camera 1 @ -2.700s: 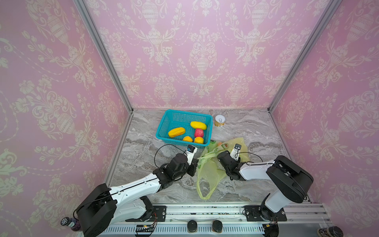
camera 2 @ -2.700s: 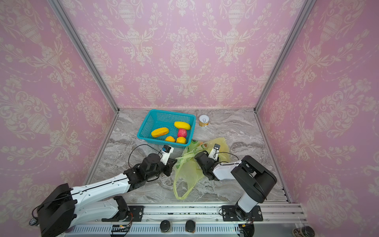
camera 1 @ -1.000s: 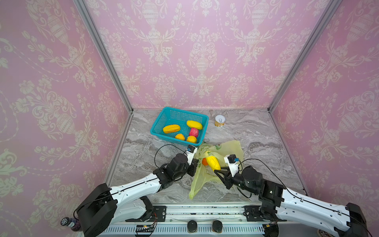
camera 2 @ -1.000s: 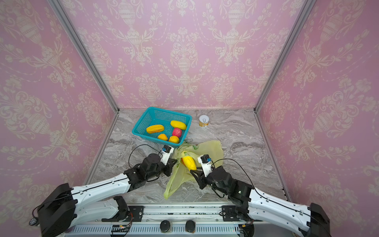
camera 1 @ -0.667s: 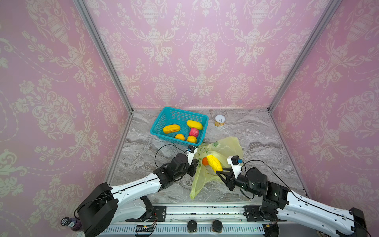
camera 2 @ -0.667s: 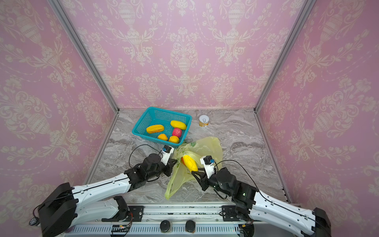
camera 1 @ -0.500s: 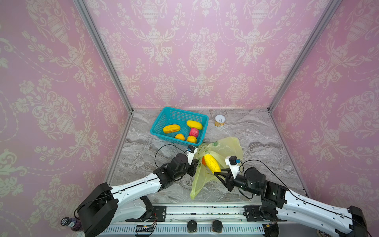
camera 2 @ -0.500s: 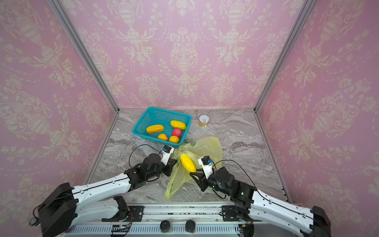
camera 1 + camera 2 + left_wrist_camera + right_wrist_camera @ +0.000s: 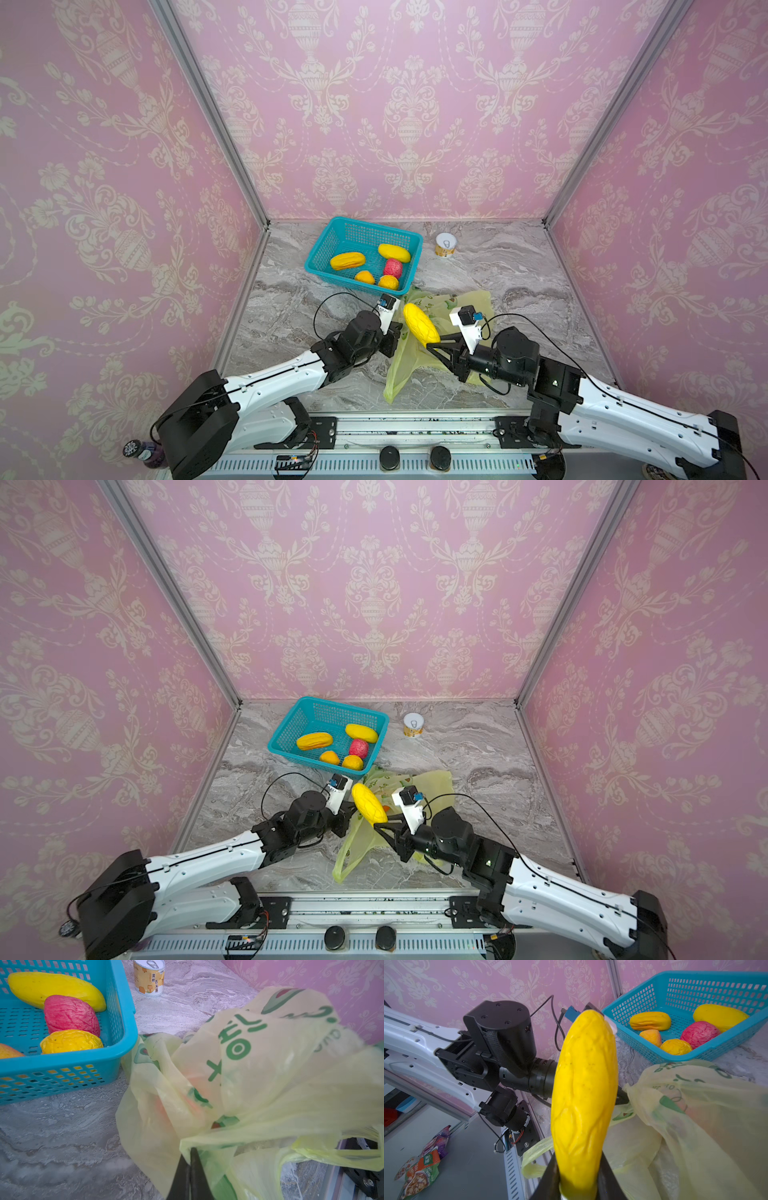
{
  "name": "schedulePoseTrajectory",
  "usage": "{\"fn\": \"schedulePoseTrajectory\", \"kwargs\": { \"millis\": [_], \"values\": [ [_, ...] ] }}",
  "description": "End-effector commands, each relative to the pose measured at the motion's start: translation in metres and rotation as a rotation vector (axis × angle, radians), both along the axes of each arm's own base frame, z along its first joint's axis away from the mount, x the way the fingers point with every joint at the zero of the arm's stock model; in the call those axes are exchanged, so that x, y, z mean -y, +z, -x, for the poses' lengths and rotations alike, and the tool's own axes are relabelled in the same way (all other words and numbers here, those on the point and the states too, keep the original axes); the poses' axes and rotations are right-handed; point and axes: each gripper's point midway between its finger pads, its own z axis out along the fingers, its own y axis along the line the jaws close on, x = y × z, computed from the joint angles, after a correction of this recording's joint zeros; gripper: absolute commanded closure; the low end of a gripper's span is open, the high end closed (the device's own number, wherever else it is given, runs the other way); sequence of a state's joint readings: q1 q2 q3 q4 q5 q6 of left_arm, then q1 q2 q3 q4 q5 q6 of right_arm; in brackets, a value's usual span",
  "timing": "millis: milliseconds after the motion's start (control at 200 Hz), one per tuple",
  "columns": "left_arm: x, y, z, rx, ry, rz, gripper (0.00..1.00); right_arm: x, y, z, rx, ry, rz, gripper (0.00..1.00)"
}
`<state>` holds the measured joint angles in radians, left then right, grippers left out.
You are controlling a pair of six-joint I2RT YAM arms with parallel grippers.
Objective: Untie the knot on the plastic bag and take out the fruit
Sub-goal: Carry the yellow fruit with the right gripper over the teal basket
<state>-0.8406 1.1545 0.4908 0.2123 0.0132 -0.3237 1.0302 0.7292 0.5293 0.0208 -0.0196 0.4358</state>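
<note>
Where the long yellow ridged fruit (image 9: 583,1093) stands lifted off the grey marbled table (image 9: 519,266), your right claw (image 9: 579,1176) is clamped on its lower end, one finger on each side. Just beside it the thin translucent yellow-green plastic bag (image 9: 401,365), printed in green, slumps on the table; an orange shape shows through its film in the left wrist view. Your left claw (image 9: 190,1153) is pressed together on a fold of the bag's edge. Just beyond the bag, the teal mesh plastic basket (image 9: 365,237) holds five fruits: two yellow, two orange, one pink-red. A small white-topped can (image 9: 446,244) stands near the basket.
</note>
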Motion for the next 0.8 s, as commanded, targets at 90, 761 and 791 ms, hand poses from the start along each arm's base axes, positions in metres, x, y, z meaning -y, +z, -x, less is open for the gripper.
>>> {"fn": "schedulePoseTrajectory", "kwargs": {
  "millis": [90, 761, 791],
  "values": [
    [-0.003, 0.001, -0.003, 0.008, 0.012, -0.011, 1.00, -0.002, 0.048, -0.042, 0.098, -0.184, 0.035, 0.84],
    [-0.001, 0.003, 0.002, 0.019, -0.020, -0.006, 1.00, -0.066, -0.016, -0.251, -0.153, -0.505, 0.453, 0.95],
    [-0.001, 0.003, 0.002, 0.019, -0.023, -0.005, 1.00, -0.070, -0.023, -0.258, -0.166, -0.512, 0.471, 0.96]
  ]
}}
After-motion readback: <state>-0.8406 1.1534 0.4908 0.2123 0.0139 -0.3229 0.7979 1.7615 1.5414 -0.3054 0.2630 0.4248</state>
